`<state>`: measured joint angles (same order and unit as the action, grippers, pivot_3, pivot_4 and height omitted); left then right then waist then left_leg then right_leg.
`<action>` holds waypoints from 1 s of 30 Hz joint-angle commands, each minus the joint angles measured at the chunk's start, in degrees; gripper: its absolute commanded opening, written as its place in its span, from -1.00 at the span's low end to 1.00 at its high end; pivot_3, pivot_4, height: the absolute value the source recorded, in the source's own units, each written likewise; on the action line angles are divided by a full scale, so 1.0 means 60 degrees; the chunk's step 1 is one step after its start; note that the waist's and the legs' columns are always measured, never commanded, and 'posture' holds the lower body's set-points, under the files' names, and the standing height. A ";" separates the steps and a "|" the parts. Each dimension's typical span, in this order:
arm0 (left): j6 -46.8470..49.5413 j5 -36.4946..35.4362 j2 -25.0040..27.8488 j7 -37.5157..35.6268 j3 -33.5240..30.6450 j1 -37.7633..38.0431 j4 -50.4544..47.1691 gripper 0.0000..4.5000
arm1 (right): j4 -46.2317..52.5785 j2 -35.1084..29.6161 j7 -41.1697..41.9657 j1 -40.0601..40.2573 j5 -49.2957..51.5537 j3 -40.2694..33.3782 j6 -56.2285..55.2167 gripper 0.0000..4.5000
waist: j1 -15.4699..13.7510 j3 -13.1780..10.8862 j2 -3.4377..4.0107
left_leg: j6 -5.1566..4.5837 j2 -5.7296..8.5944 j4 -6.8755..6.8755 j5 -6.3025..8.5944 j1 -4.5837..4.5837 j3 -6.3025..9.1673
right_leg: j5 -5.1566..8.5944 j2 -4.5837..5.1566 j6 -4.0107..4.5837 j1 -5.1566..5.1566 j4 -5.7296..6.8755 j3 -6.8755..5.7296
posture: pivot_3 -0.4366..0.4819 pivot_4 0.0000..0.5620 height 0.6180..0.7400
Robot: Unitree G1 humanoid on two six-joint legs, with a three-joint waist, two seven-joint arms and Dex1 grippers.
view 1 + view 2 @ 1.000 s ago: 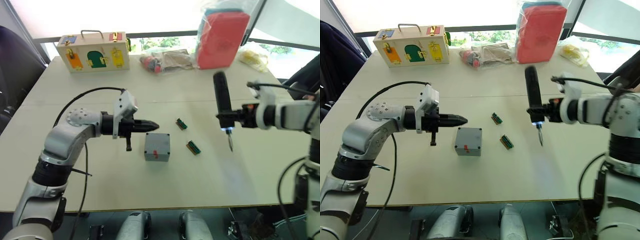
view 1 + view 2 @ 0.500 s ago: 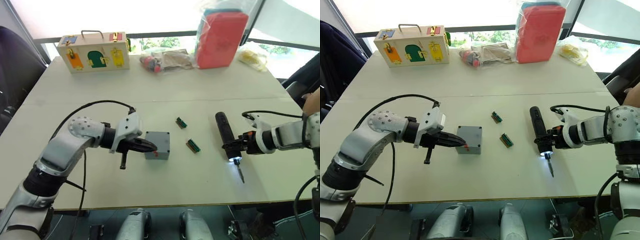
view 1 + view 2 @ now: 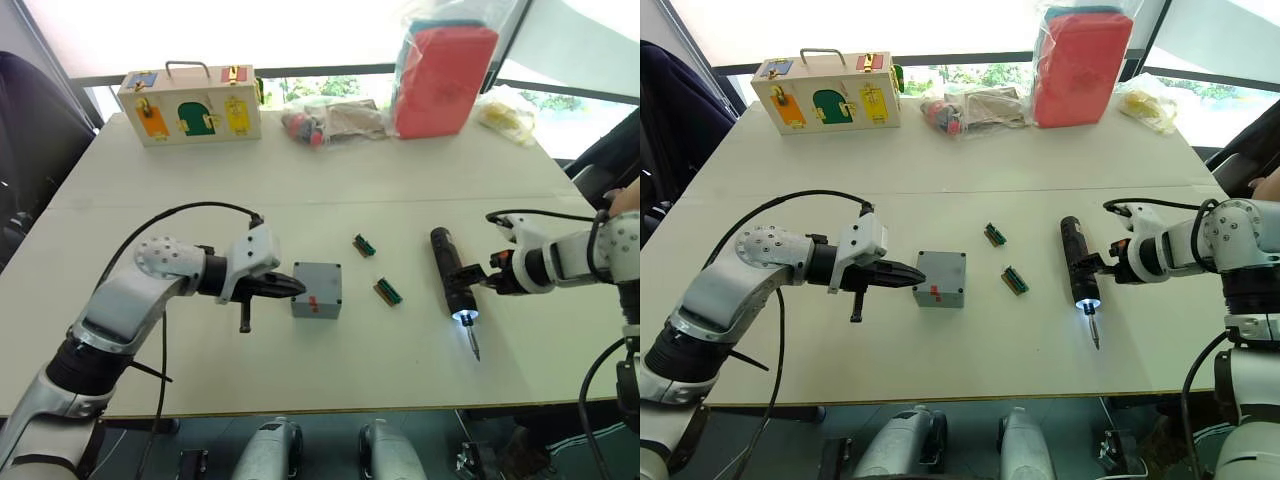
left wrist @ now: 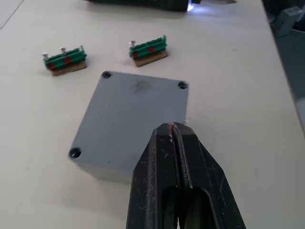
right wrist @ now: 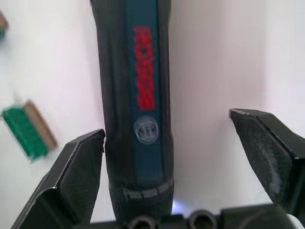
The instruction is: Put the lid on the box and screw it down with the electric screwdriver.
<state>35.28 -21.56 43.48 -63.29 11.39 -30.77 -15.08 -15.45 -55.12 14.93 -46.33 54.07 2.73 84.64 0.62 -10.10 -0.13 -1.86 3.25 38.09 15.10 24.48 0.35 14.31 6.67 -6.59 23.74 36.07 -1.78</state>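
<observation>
1. electric screwdriver is lying on tabletop, tip light glowing, red label reads BOSCH.
2. right gripper is sitting spread around it.
3. left gripper is pressed together, near lidded box.

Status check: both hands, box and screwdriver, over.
Left hand shut, tips near the lidded box. Right hand open around the electric screwdriver, lying on the table, light on. Nothing blocking.

My head cameras look forward and down over the table; my wrist cameras sit close above the box and electric screwdriver, both visible from my head.
</observation>
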 commanded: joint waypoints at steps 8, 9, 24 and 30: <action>0.0850 -0.0323 0.0022 0.1312 -0.1615 0.0232 0.0449 -1.00 | 0.5642 0.0687 0.3316 0.1946 -0.0793 -0.1519 -0.4956 0.98 | -0.0012 -0.0009 -0.0011 | 0.0001 -0.0007 0.0002 0.0000 -0.0008 0.0005 | 0.0001 -0.0008 -0.0008 -0.0008 0.0005 0.0001 | -0.05 -0.47 1.00; 0.0881 -0.0316 0.0034 0.1314 -0.1558 0.0314 0.0435 -1.00 | 0.6219 0.0684 0.3497 0.2320 -0.1006 -0.1237 -0.5193 0.98 | -0.0032 -0.0010 -0.0011 | 0.0001 -0.0007 0.0004 0.0000 -0.0008 0.0007 | 0.0000 -0.0009 -0.0010 -0.0010 0.0006 0.0000 | -0.05 -0.47 1.00; 0.0482 0.0793 -0.1101 0.2191 -0.0056 0.0813 0.0683 -1.00 | 0.7739 0.1293 0.4698 0.4692 -0.4089 0.2344 -0.6666 0.98 | -0.0224 -0.0013 -0.0020 | 0.0010 0.0004 0.0021 -0.0001 -0.0021 0.0020 | -0.0008 0.0008 -0.0015 -0.0024 0.0004 0.0001 | -0.05 -0.47 1.00; 0.0272 0.1060 -0.1410 0.2211 0.0211 0.0630 0.1016 -1.00 | 0.7630 0.1940 0.4549 0.4420 -0.4385 0.2792 -0.6109 0.98 | -0.0225 -0.0013 -0.0021 | 0.0017 0.0005 0.0020 -0.0005 -0.0021 0.0020 | -0.0008 0.0009 -0.0014 -0.0024 0.0006 0.0001 | -0.05 -0.47 1.00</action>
<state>38.20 -15.59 35.13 -50.06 12.80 -25.44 -8.72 29.58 -44.48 42.45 -18.65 28.13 19.54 47.40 -0.73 -10.18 -0.25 -1.76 3.28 38.21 15.07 24.36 0.47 14.26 6.72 -6.68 23.60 36.10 -1.78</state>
